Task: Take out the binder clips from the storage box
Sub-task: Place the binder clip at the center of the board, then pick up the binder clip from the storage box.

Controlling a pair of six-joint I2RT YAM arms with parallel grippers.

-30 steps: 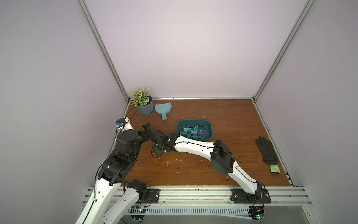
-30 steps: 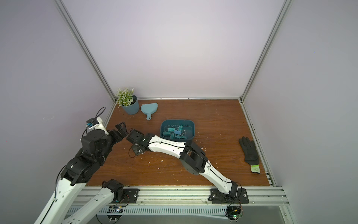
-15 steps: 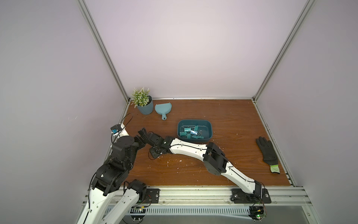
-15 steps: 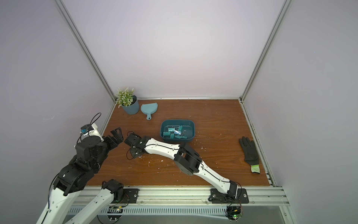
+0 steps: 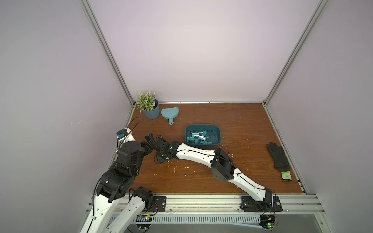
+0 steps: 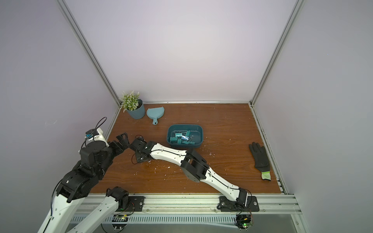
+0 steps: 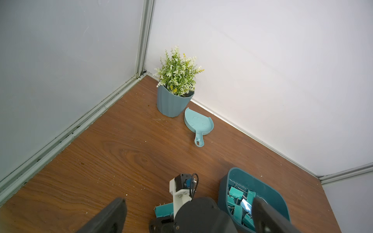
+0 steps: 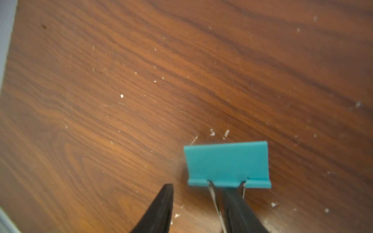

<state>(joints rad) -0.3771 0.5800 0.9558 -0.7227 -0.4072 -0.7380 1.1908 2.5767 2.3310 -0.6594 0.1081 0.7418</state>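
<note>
Right gripper: jaws parted, pinching nothing. The loose clip, teal, lies on the wood table, outside the box. Its wire handles straddle one black finger. The other finger stands clear of it, with bare table showing between. Can't tell if the finger touches the wire, too blurry. The left wrist view shows the loose clip poking out under the right arm's wrist. In both top views that arm hides it.

Left gripper: spread wide, empty, above the table. In both top views it sits close at 9 o'clock of the right arm's wrist.

Storage box: dark teal tub, a bit toward 12 o'clock from table centre. The right arm's wrist is at 8 o'clock of it, near and outside the wall.

Binder clips: a jumbled pile inside the box, teal bodies with wire loops. A light blue clip sits mid-pile.

Potted plant: 11 o'clock corner of the table. The dustpan, light teal, is just beside it at its 3 o'clock, handle toward 6.

Black glove: flat at the 3 o'clock edge, well apart from the box, green cuff toward 5 o'clock.

White crumbs are scattered on the wood between the arms.
</note>
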